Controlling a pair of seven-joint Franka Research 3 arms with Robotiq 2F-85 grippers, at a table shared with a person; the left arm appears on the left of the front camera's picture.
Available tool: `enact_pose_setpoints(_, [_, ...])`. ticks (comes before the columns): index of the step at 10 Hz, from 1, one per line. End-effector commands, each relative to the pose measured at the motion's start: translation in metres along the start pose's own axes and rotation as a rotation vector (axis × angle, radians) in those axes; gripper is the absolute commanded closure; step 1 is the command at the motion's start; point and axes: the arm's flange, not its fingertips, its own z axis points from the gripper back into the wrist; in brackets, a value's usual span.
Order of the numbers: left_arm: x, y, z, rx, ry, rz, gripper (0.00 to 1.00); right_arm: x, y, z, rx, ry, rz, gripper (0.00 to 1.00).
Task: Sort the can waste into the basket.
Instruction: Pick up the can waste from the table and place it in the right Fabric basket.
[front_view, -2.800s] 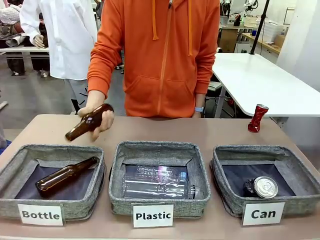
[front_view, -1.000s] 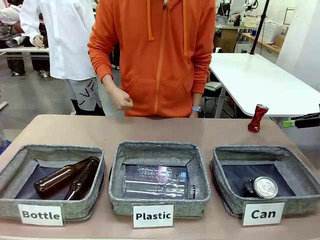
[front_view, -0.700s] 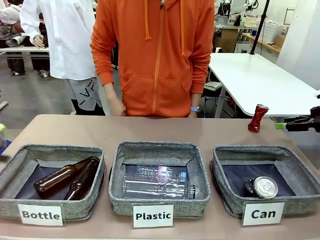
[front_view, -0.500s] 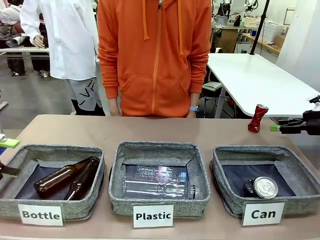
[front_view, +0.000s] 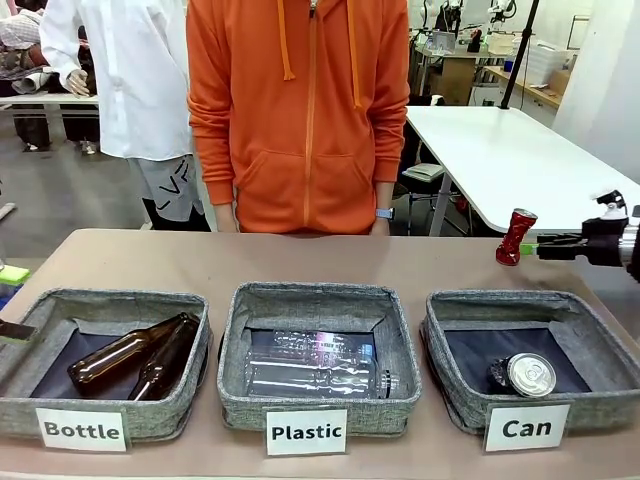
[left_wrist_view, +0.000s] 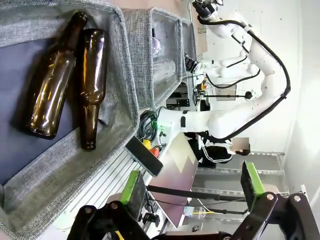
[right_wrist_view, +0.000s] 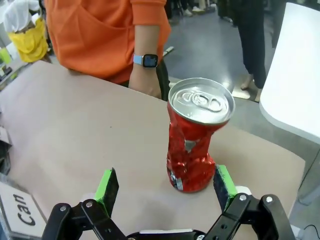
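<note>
A crushed red can (front_view: 516, 237) stands upright on the brown table, at the far right behind the "Can" basket (front_view: 455, 392). My right gripper (front_view: 535, 247) comes in from the right edge, its tips level with the can and just short of it. In the right wrist view the red can (right_wrist_view: 197, 137) stands just beyond my open right gripper (right_wrist_view: 166, 186), nearer the right-hand finger. A black can with a silver top (front_view: 522, 375) lies in the "Can" basket. My left gripper (front_view: 12, 300) hangs open over the left end of the "Bottle" basket; the left gripper (left_wrist_view: 192, 184) holds nothing.
Two brown bottles (front_view: 135, 357) lie in the "Bottle" basket (front_view: 110, 410) and clear plastic bottles (front_view: 315, 368) in the "Plastic" basket (front_view: 310, 295). A person in an orange hoodie (front_view: 300, 110) stands at the far edge, arms hanging down. Bare table lies between baskets and person.
The person laid a second brown bottle in the "Bottle" basket and drew the hand back. My right gripper came in leftward to the red can; my left gripper appeared at the left edge.
</note>
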Motion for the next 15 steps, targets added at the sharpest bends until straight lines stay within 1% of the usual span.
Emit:
enact_pose_setpoints(1, [-0.003,-0.004,0.002,-0.014,0.001,0.005,0.0,0.007,-0.005,-0.019,-0.024,0.0,0.008,0.0])
enact_pose_setpoints(2, [-0.003,-0.004,0.002,-0.014,0.001,0.005,0.0,0.009,-0.005,-0.024,-0.028,0.002,0.013,0.0])
enact_pose_setpoints(4, [-0.003,-0.004,0.002,-0.014,0.001,0.005,0.0,0.008,-0.005,-0.035,-0.07,-0.034,0.001,0.0])
enact_pose_setpoints(6, [-0.003,-0.004,0.002,-0.014,0.001,0.005,0.0,0.004,-0.006,-0.041,-0.06,-0.053,-0.007,0.0])
enact_pose_setpoints(8, [-0.003,-0.004,0.002,-0.014,0.001,0.005,0.0,0.007,-0.008,-0.045,-0.123,-0.124,-0.006,0.0])
enact_pose_setpoints(9, [-0.003,-0.004,0.002,-0.014,0.001,0.005,0.0,0.007,-0.011,-0.048,-0.135,-0.156,-0.018,0.0])
enact_pose_setpoints(11, [-0.003,-0.004,0.002,-0.014,0.001,0.005,0.0,0.006,-0.011,-0.05,-0.154,-0.184,-0.015,0.0])
enact_pose_setpoints(14, [-0.003,-0.004,0.002,-0.014,0.001,0.005,0.0,0.007,-0.012,-0.056,-0.169,-0.188,-0.016,0.0])
enact_pose_setpoints(15, [-0.003,-0.004,0.002,-0.014,0.001,0.005,0.0,0.006,-0.012,-0.055,-0.176,-0.174,-0.002,0.39])
